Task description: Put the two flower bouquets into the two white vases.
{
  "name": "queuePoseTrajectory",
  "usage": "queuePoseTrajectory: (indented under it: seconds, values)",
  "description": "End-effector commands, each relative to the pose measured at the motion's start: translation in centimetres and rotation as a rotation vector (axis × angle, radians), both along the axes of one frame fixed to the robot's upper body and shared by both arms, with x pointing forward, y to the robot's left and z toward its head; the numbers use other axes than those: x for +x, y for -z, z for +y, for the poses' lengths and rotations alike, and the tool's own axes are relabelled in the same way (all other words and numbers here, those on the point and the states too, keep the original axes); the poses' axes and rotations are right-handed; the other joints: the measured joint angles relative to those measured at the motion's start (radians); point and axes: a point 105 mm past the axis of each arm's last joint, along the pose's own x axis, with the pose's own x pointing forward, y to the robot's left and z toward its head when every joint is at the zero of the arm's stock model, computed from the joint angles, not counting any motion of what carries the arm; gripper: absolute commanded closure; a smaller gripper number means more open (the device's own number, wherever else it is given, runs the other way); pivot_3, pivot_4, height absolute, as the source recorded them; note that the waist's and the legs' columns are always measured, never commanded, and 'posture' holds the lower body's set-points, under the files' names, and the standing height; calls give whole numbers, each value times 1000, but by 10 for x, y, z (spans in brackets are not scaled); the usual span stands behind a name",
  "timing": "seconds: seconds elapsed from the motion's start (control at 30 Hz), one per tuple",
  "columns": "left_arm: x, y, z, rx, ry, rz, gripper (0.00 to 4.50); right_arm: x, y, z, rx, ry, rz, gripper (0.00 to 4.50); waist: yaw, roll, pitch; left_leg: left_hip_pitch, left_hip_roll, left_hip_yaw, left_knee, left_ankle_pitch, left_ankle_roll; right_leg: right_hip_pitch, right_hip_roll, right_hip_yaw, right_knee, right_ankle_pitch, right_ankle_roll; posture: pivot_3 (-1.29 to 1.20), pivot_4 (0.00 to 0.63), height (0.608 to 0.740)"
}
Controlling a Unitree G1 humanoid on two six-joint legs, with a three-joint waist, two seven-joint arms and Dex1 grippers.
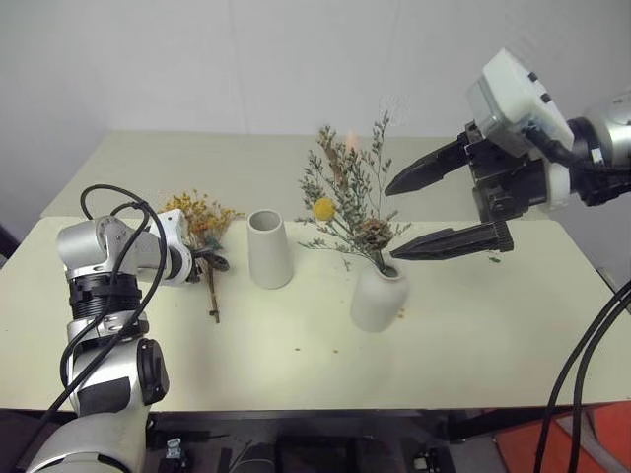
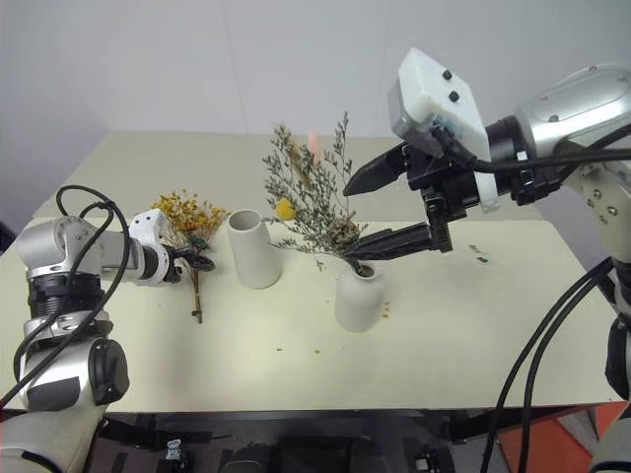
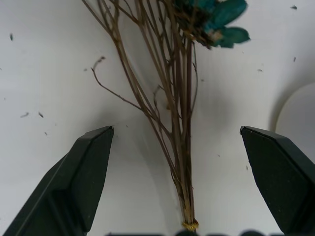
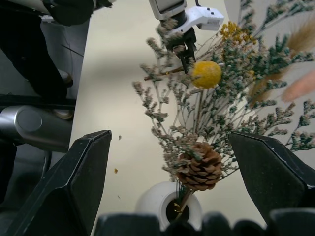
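- While the grey-green bunch (image 1: 347,197) already stands in the squat vase (image 1: 378,298), its stems down the narrow neck, the yellow bunch (image 1: 200,218) lies flat on the table (image 1: 493,335), so half the task looks done.
- Beside the yellow bunch, the tall vase (image 1: 268,248) stands empty and upright, its wide mouth free; it is most likely meant for that bunch.
- At the stem end of the yellow bunch is the left gripper (image 3: 177,147), its fingers spread wide and holding nothing. In the left wrist view the thin brown stems (image 3: 179,147) run up between the two fingers, neither of which touches them. That straddle suits a pinch on the stems rather than on the brittle blossoms.
- Near the grey-green bunch, above the squat vase, the right gripper (image 1: 444,207) hangs in the air, also wide open and empty. One finger is level with the sprigs, the other close over the vase's mouth; whether either brushes the sprigs is unclear.
- Its wrist view looks down on a pine cone (image 4: 199,167) and a yellow ball bloom (image 4: 206,73) in that bunch, with the vase's mouth just below.
- Small crumbs of dried flower dot the table near the vases, a sign that the bunches shed easily.
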Motion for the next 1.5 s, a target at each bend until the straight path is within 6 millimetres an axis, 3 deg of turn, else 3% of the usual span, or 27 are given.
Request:
queuePoseTrajectory:
  seconds: [0.03, 0.07, 0.17, 0.57, 0.73, 0.93, 1.17, 1.37, 1.5]
  values:
    - [7, -1, -1, -4, -30, 2, 0, -5, -8, -3, -12, -1, -36, 50, 5, 0, 0, 0, 0, 0, 0, 0, 0, 0, 0, 0, 0, 0, 0, 0, 150, 740]
    - [7, 0, -1, 0, -34, 5, 0, -6, -9, -3, -13, -4, -36, 50, 6, 0, 0, 0, 0, 0, 0, 0, 0, 0, 0, 0, 1, 0, 0, 0, 150, 740]
    - [8, 6, -1, -14, -40, 19, 627, -8, -9, -4, -19, -9, -38, 0, 3, 0, 0, 2, 0, 0, 0, 0, 0, 1, 0, 0, 2, 0, 0, 0, 150, 740]
    - [8, 16, 0, 3, -50, 38, 4435, -8, -11, -6, -11, 14, -52, 0, 6, 0, 0, 3, 0, 0, 0, 0, 0, 2, 0, 0, 2, 0, 0, 0, 150, 740]
    - [12, 11, 0, 44, -56, -11, 4473, -7, -14, -10, 3, 33, -61, 0, 5, 0, 0, 4, 0, 0, 0, 0, 0, 2, 0, 0, 2, 0, 0, 0, 150, 740]
    - [13, -14, 6, 60, -20, -134, 4473, -9, -43, -10, 117, 69, -30, 0, 1, 0, 0, 2, 1, 0, 0, 0, -1, 1, 1, 0, 2, 0, 0, 0, 150, 740]
    - [5, -82, 9, 25, 103, -345, 4473, 3, -50, 1, 133, 89, -44, 0, -6, 0, 0, 1, 1, 0, 0, 0, -1, 0, 1, 0, 2, 0, -1, 0, 150, 740]
    - [-20, -151, -1, -101, 304, -621, 4473, 9, -60, 9, 157, 101, -60, 0, -4, 0, 0, 0, 1, 0, 0, 0, -1, -1, 1, 0, 1, 0, -1, 0, 150, 740]
    - [-34, -180, 2, -113, 384, -817, 4473, 10, -57, 11, 154, 102, -63, 0, -5, 1, 0, 0, 1, 0, 0, 0, -1, -1, 1, 0, 1, 0, -1, 0, 150, 740]
